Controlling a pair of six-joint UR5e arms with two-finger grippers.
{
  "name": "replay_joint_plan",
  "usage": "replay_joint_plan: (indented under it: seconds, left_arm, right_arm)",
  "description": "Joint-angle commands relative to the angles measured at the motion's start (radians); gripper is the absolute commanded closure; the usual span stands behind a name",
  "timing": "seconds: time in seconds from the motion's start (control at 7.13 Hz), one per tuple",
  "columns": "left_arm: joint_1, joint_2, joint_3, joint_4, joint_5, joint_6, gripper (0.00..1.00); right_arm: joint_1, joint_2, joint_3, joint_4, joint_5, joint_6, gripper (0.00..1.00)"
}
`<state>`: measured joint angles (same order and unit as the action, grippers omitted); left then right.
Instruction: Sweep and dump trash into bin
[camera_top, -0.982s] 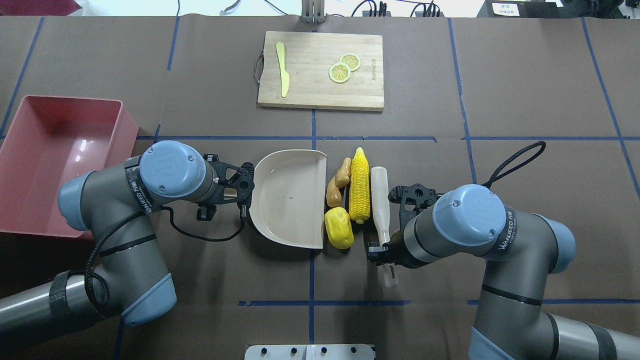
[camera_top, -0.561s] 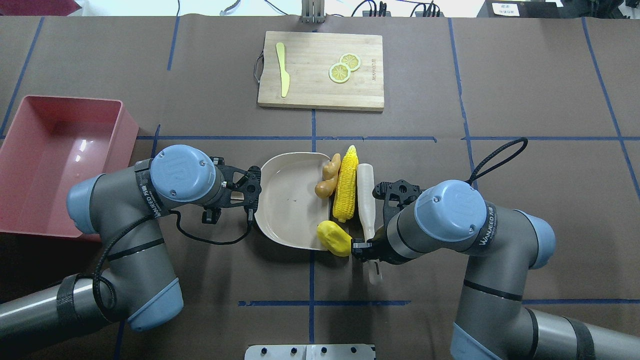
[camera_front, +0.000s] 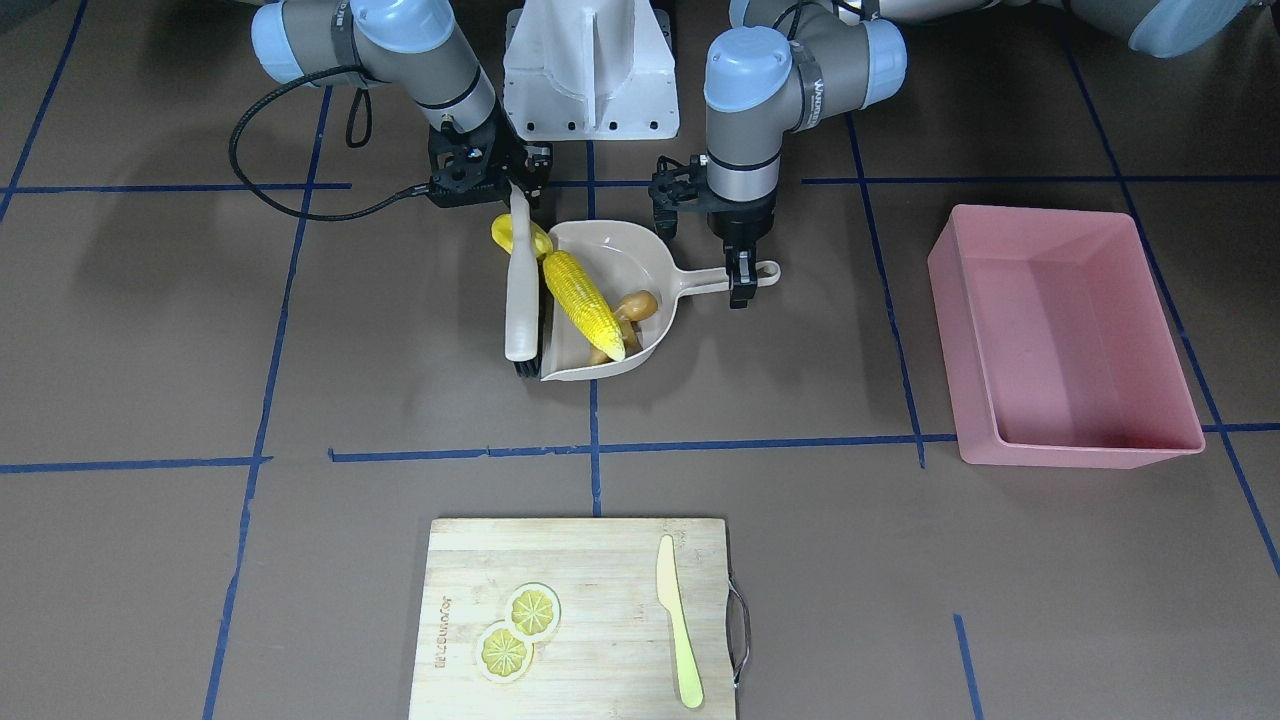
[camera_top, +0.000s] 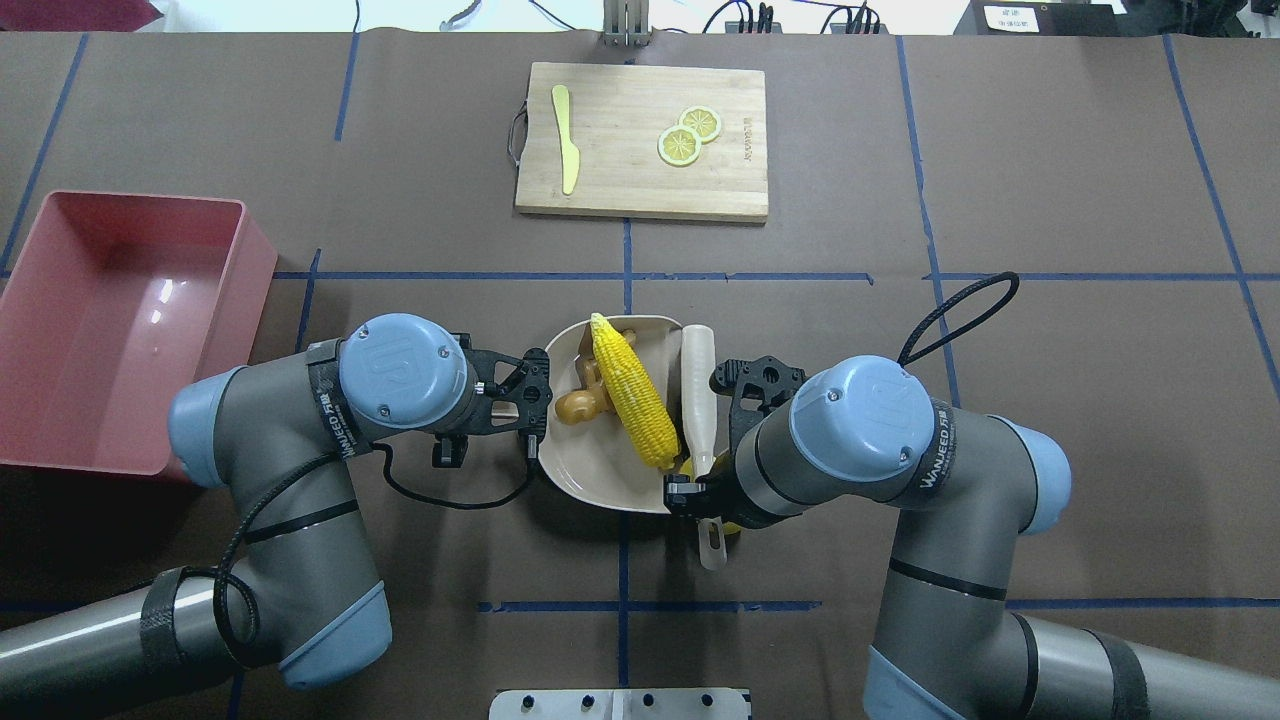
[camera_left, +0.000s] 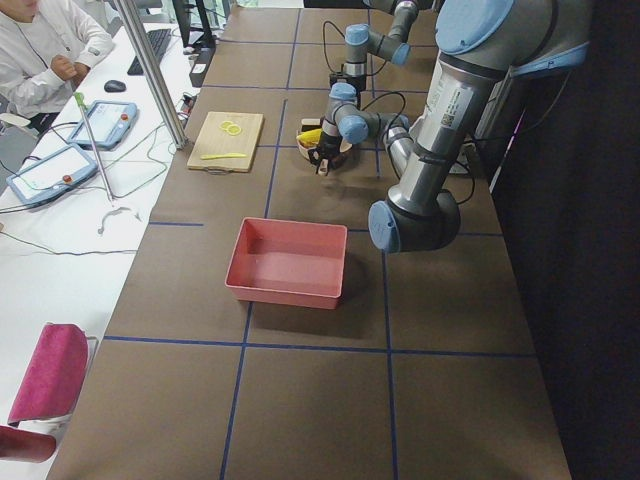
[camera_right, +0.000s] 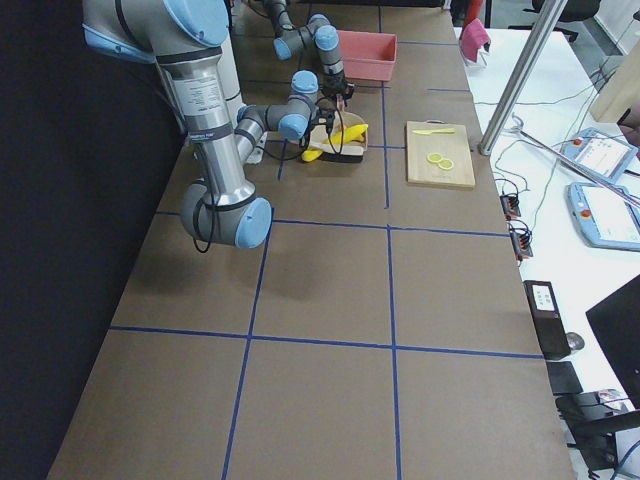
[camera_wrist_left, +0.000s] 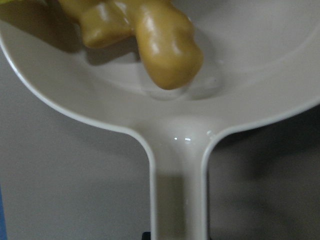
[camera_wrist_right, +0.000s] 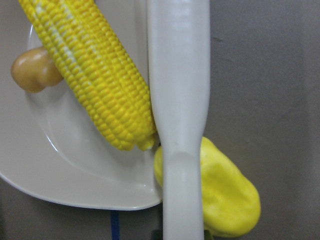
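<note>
The corn cob (camera_top: 630, 402) and the ginger root (camera_top: 578, 403) lie inside the beige dustpan (camera_top: 590, 460). The yellow potato piece (camera_front: 503, 232) sits outside the pan's open edge, partly under the white brush (camera_top: 697, 390); the right wrist view shows it beneath the brush handle (camera_wrist_right: 227, 195). My left gripper (camera_top: 535, 400) is shut on the dustpan handle (camera_wrist_left: 175, 165). My right gripper (camera_top: 700, 490) is shut on the brush, whose head rests against the pan's open side. The pink bin (camera_top: 110, 330) stands empty at the far left.
A wooden cutting board (camera_top: 640, 140) at the back centre carries a pale yellow knife (camera_top: 565, 150) and two lemon slices (camera_top: 688, 135). Brown table paper with blue tape lines lies between the dustpan and the bin.
The brush swept left and pushed the corn and ginger into the dustpan. The dustpan shifted right to meet them. The potato slipped to the brush's near end, outside the pan.
</note>
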<state>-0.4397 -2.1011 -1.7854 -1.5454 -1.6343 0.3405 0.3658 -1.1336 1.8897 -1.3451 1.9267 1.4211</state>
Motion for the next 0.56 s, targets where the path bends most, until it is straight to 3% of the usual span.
replay_joint_plan:
  seconds: [0.0, 0.42]
  left_arm:
    - [0.018, -0.004, 0.001, -0.001, 0.001, -0.012, 0.93]
    - [0.019, 0.004, 0.001, -0.01, -0.001, -0.02, 0.92]
  right_arm:
    - [-0.004, 0.011, -0.004, 0.001, 0.0, 0.01, 0.99]
    - [0.019, 0.02, 0.008, 0.001, 0.009, 0.007, 0.99]
